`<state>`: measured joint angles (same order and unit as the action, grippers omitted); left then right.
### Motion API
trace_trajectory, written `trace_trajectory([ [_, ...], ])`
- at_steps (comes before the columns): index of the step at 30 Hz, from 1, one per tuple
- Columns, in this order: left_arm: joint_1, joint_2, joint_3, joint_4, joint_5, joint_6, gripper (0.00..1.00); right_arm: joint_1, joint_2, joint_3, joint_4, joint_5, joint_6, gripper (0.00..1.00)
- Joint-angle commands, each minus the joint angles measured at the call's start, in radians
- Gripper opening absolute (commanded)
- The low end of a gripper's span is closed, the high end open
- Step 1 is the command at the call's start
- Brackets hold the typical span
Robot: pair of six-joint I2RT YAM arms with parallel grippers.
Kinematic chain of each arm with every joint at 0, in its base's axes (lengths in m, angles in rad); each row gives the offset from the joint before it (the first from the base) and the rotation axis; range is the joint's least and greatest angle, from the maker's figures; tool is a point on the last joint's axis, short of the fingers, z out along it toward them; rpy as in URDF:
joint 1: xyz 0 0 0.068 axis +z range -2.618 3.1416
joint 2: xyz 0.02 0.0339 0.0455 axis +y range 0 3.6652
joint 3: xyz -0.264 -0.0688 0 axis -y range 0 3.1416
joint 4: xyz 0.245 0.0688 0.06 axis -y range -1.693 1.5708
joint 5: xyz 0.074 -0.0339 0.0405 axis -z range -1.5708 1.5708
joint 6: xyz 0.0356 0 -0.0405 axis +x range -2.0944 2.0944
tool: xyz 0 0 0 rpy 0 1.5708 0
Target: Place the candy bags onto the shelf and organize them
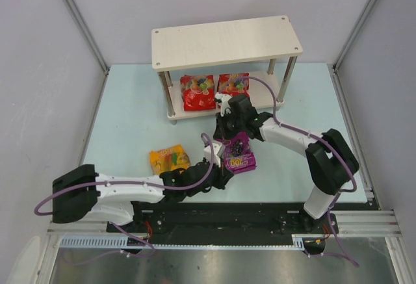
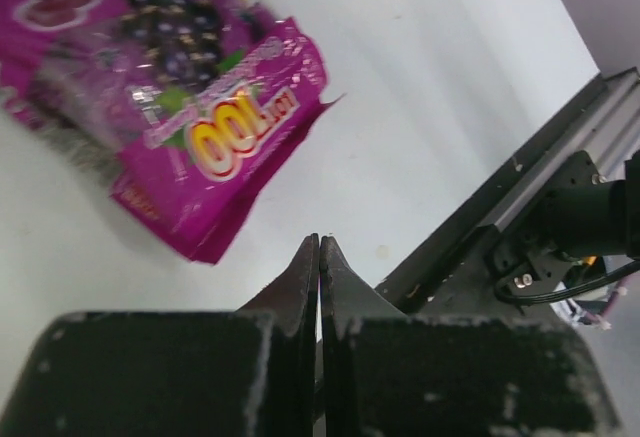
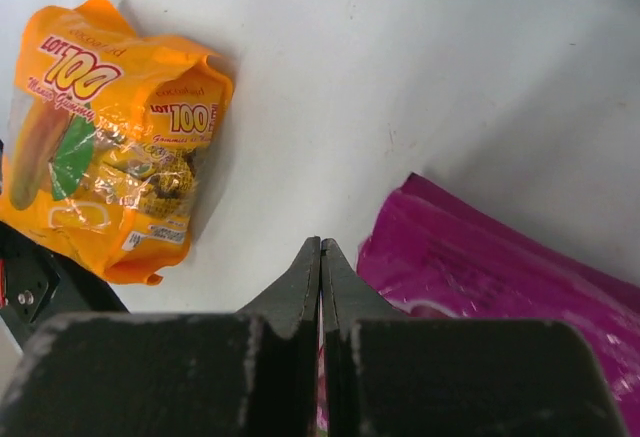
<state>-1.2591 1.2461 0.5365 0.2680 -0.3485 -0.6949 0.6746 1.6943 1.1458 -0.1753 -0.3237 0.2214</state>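
While both arms reach out over the table [image 1: 130, 115], the left hand [image 2: 319, 247] is clenched tight with nothing between its fingers, its tips just beside the purple candy bag [image 2: 190, 107] lying on the table. The right hand [image 3: 320, 247] is likewise clenched on nothing, hanging over the gap between the purple bag and the orange-yellow bag [image 3: 100, 127], which lies near the left arm. On the lower board of the shelf [image 1: 227, 40] sit the left red bag [image 1: 197, 93] and the right red bag [image 1: 233, 84], side by side, possibly touching.
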Motion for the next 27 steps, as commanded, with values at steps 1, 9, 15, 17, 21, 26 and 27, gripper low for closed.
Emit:
trace_trajectory([
  [1,-0.014,0.117,0.052,0.164,0.057,0.017,0.0,0.016,0.082,0.071,-0.01,-0.06,-0.043,0.0],
  [9,-0.011,0.326,0.164,0.179,0.082,-0.011,0.0,-0.041,0.159,0.089,-0.091,0.061,-0.002,0.0],
  [15,0.062,0.411,0.14,0.16,0.108,-0.153,0.0,-0.072,0.151,0.088,-0.148,0.144,0.012,0.0],
  [17,0.089,0.405,0.099,0.181,0.126,-0.186,0.0,-0.072,0.143,0.088,-0.18,0.179,0.007,0.0],
  [21,0.115,0.375,0.066,0.136,0.102,-0.204,0.0,-0.073,0.108,0.065,-0.225,0.23,0.007,0.0],
  [26,0.159,0.332,0.039,0.089,0.083,-0.221,0.0,-0.073,0.048,-0.006,-0.253,0.279,0.019,0.0],
  [27,0.165,0.329,0.036,0.086,0.082,-0.221,0.0,-0.073,0.038,-0.017,-0.262,0.285,0.021,0.0],
])
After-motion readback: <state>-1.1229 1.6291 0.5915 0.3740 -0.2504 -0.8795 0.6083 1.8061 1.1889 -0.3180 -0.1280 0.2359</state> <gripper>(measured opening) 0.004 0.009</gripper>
